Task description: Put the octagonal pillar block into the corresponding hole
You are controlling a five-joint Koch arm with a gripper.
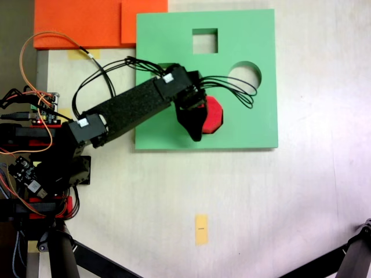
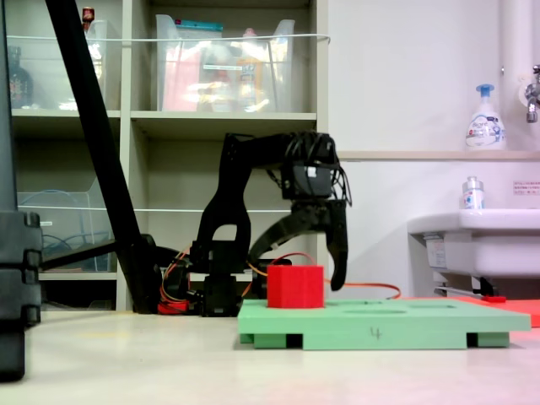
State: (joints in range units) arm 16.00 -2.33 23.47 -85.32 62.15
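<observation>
Fixed view, from above: we are logging the octagonal pillar block [image 1: 213, 114], red, sitting on the green foam board [image 1: 255, 52] near the board's lower middle, just below and left of the round cutout [image 1: 246, 74]. A square cutout [image 1: 204, 40] lies further up. The corresponding hole is not something we are able to pick out here; arm and block are covering that part of the board.

Fixed view, from the side: the block [image 2: 295, 286] is standing proud of the board [image 2: 380, 324], apparently not sunk, though we cannot tell whether its base is partly seated. The gripper [image 2: 297, 263] is hanging over it with its claw spread wide, one finger curving down on either side, neither clearly touching.

Risks we are noting:
- block resting on the rim of the hole, corners misaligned, so it stays up;
- a finger catching the block on withdrawal and tipping it;
- light foam board shifting if pushed.
</observation>
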